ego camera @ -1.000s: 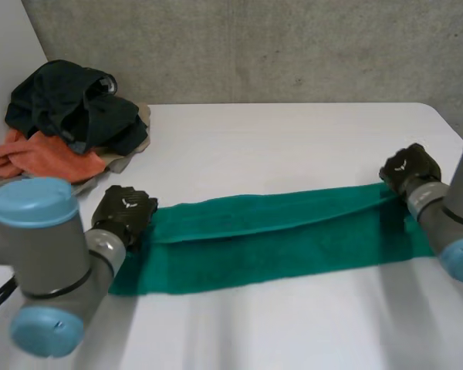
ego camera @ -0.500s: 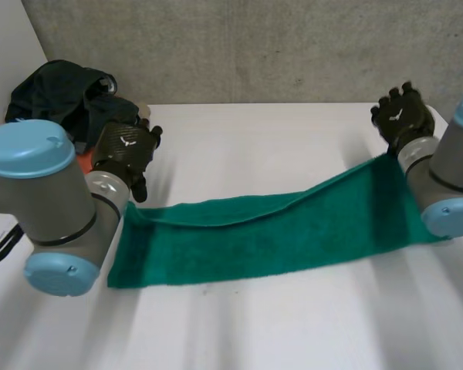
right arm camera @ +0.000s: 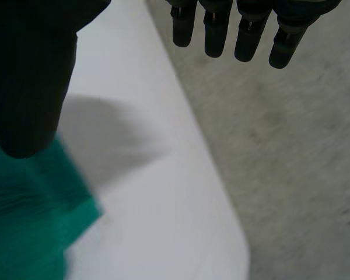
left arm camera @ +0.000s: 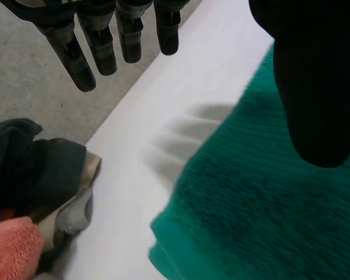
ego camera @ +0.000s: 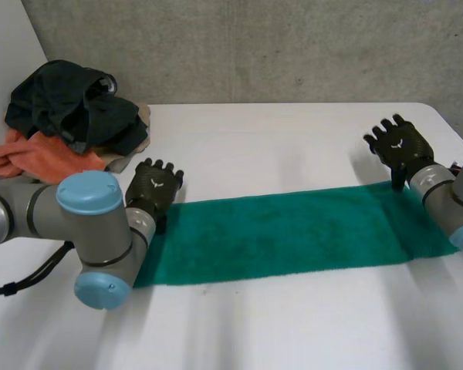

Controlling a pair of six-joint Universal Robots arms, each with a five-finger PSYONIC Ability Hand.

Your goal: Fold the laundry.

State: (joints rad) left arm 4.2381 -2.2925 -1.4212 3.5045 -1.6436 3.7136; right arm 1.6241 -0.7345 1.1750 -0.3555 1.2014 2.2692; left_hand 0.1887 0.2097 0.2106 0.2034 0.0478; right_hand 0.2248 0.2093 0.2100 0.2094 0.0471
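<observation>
Green towel lies flat in a long strip across the tabletop, seemingly laid out for a fold. At one end hovers the left hand, by the other the right hand, fingers spread, holding nothing. Farther back, a laundry pile waits.

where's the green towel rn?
In the head view the green towel lies flat across the white table, its ends by the open left hand and open right hand; the clothes pile sits beyond its left end.
</observation>
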